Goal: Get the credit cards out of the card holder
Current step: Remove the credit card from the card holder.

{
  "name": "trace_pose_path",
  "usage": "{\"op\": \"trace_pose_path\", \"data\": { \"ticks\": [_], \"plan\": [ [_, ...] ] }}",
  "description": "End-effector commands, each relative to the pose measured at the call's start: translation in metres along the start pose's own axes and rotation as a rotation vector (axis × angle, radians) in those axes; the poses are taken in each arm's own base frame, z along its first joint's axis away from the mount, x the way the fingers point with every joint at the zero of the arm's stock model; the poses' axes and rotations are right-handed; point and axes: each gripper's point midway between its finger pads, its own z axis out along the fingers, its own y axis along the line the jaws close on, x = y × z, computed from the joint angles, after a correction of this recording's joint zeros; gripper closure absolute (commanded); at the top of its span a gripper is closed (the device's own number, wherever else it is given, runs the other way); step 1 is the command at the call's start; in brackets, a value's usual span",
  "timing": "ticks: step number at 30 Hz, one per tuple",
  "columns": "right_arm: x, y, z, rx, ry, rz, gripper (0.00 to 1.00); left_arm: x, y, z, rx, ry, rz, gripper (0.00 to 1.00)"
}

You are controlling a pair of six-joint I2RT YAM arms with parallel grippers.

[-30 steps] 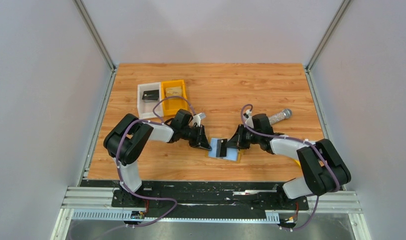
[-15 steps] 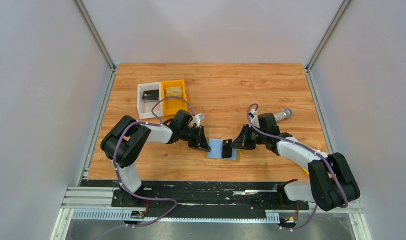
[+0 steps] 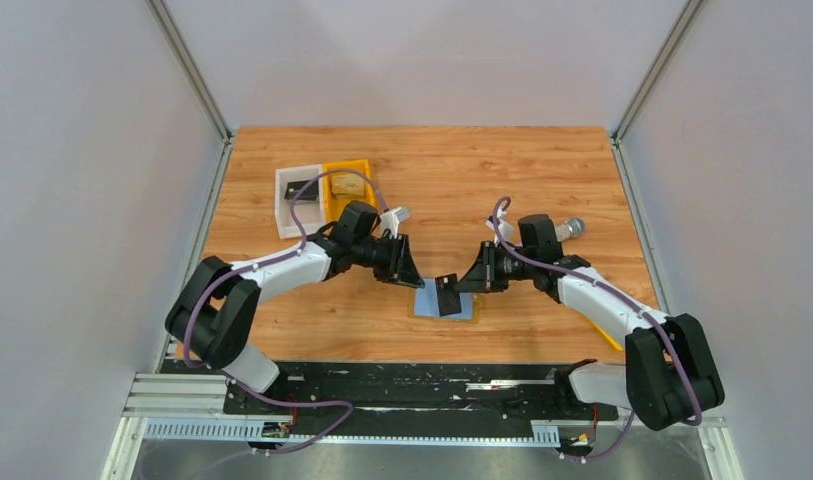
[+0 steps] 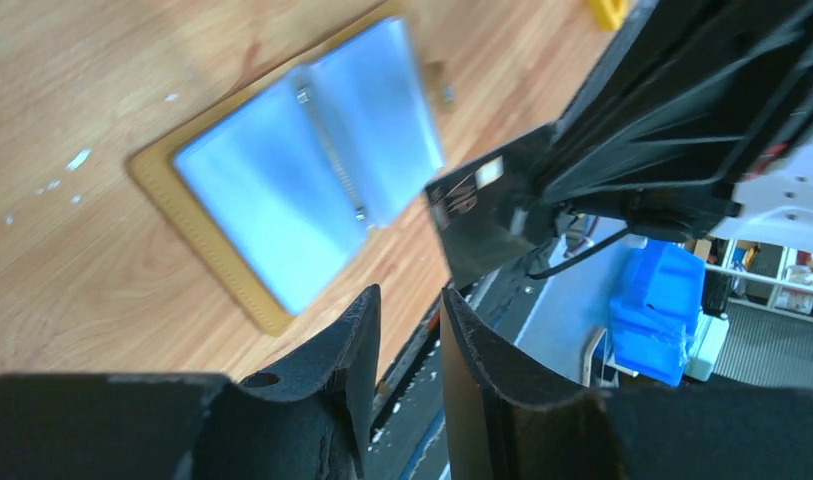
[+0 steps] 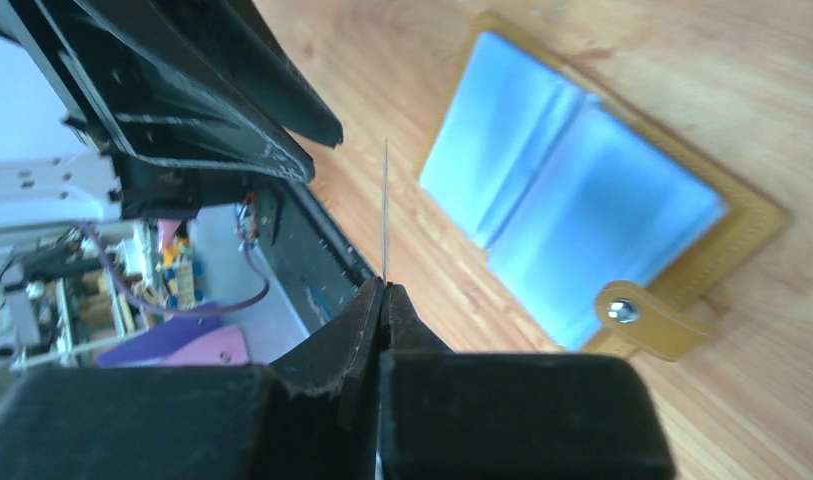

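Card holder (image 3: 428, 302) is laid open flat, long axis left-to-right on worktop (image 3: 432, 170); dark card (image 3: 448, 296) is pinched by low-angled right gripper (image 3: 469, 283); left gripper (image 3: 412, 278) is held part-open, empty.

Pale grey walls (image 3: 82, 150) surround a wood-grain table (image 3: 432, 170) in soft, even light.

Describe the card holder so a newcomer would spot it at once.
On the wooden table, look near the front edge, between the left gripper and the right gripper. The card holder lies open and flat there; unlike the orange bin at the back left, it shows two light-blue panels inside a tan border.
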Motion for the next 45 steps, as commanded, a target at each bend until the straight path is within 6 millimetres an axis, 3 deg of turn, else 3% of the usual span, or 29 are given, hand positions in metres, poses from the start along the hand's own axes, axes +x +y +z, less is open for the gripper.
{"op": "trace_pose_path", "data": {
  "ticks": [1, 6, 17, 42, 45],
  "plan": [
    [0.008, 0.046, -0.014, -0.221, 0.071, -0.160, 1.00, -0.016, -0.046, -0.023, 0.095, -0.029, 0.116, 0.63],
    [0.019, 0.066, -0.025, -0.321, 0.104, -0.222, 1.00, -0.016, -0.073, -0.038, 0.180, -0.019, 0.163, 0.61],
    [0.030, 0.093, -0.027, -0.400, 0.156, -0.285, 1.00, -0.007, -0.103, -0.049, 0.340, 0.039, 0.180, 0.61],
    [0.031, 0.105, -0.029, -0.479, 0.174, -0.299, 1.00, 0.014, -0.100, -0.046, 0.402, 0.128, 0.190, 0.63],
    [0.031, 0.105, -0.029, -0.476, 0.174, -0.294, 1.00, 0.015, -0.100, -0.045, 0.412, 0.135, 0.189, 0.67]
  ]
}}
